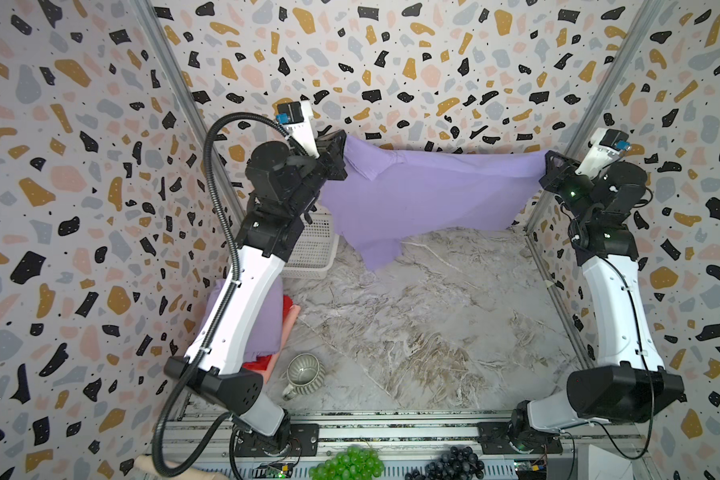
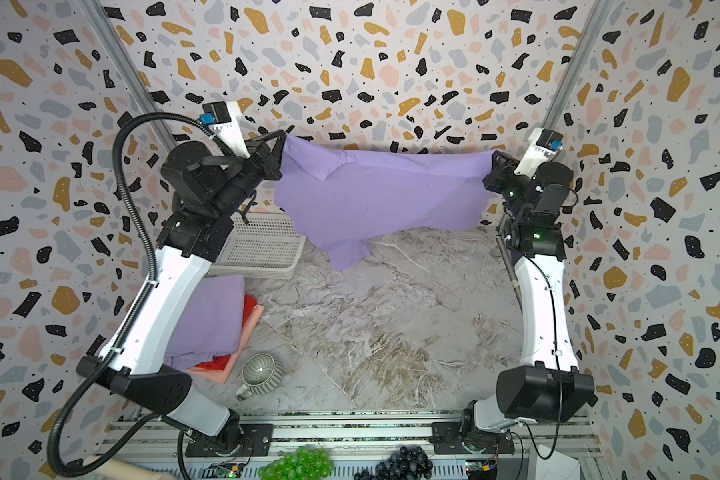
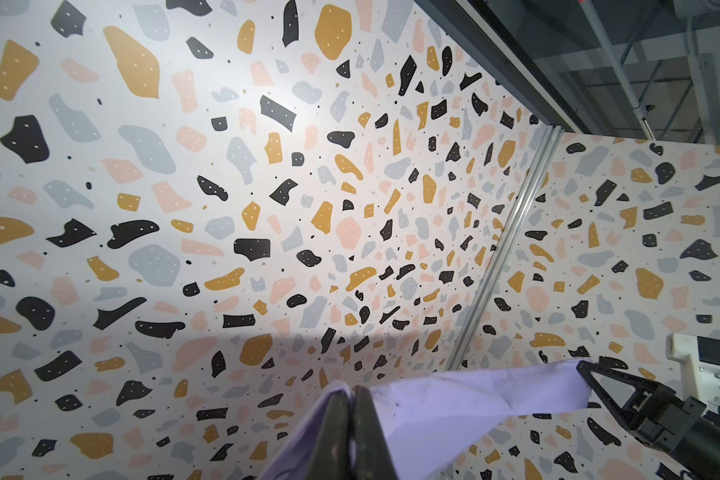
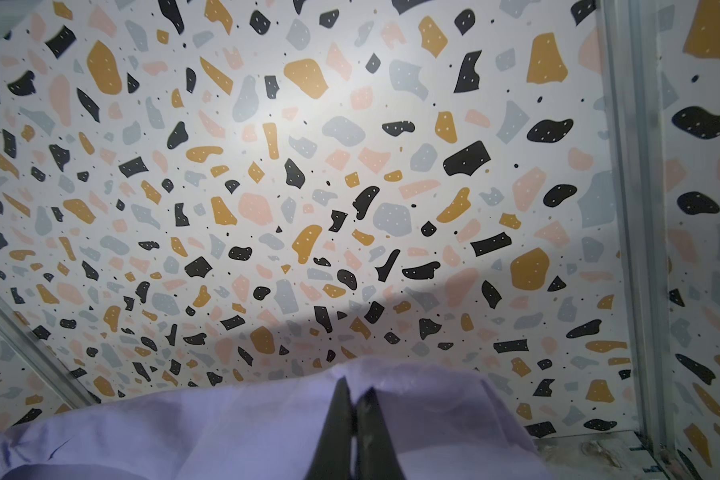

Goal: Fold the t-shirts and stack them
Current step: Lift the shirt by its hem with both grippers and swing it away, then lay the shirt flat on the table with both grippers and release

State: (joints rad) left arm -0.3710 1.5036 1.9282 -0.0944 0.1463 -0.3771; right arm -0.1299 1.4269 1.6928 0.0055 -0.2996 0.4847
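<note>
Two arms (image 1: 250, 291) (image 1: 616, 299) high and wide apart, lavender t-shirt (image 1: 425, 195) between their jaws.

Bright even light, soft shadows, wide-angle edge distortion w/ slight blur.

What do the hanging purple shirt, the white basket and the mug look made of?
Purple shirt: soft matte cloth, sagging between its held corners. White basket: likely rigid plastic, perforated grid walls. Mug: probably glazed ceramic, ribbed, grey-green, slight sheen.
</note>
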